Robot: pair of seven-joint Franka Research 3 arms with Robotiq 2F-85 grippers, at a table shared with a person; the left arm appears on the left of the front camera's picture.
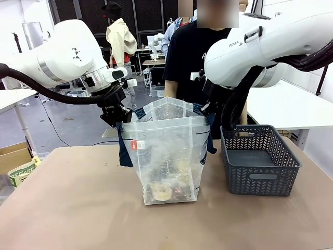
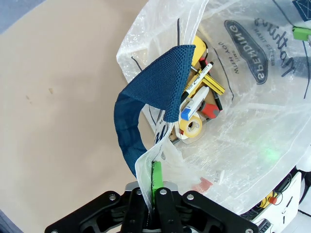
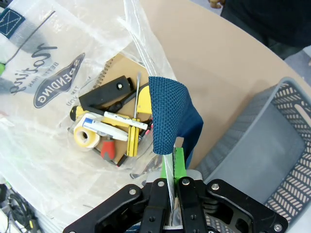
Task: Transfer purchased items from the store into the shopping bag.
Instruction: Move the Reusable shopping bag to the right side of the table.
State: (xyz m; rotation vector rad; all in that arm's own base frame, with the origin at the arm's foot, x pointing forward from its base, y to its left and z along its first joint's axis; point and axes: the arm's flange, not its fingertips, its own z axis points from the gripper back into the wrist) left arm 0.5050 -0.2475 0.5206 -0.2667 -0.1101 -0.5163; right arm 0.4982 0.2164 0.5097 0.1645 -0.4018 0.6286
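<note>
Front view is showing the shopping bag [image 1: 166, 156] standing upright near the middle of the worktop [image 1: 67, 208], its mouth being held wide by both arms. The left tool [image 1: 120, 120] is gripping the bag's top edge on the picture's left, and the right tool [image 1: 207, 108] is gripping the opposite edge, partly hidden behind the plastic. A dark grey lattice basket [image 1: 260, 177] is sitting just beside the bag on the right. A person in a dark top [image 1: 190, 57] is standing at the far side, behind the bag.

Left wrist view is looking down into the bag: the left tool's green-padded fingers [image 2: 156, 175] are pressing together on a fold of the translucent rim, with a navy handle [image 2: 146, 102] arching just above them.

Right wrist view is showing the right tool's fingers [image 3: 179, 162] likewise clamping shut on the rim, right under the other navy handle [image 3: 170, 116].

The purchased items [image 3: 114, 121] are lying in a heap on the bag's bottom: a white marker [image 3: 124, 120], a yellowish tape roll [image 3: 85, 137], a black block [image 3: 104, 92], yellow pieces and a tan spiral notebook [image 3: 116, 68] underneath. The navy oval logo [image 3: 56, 80] is showing through the bag's wall.
</note>
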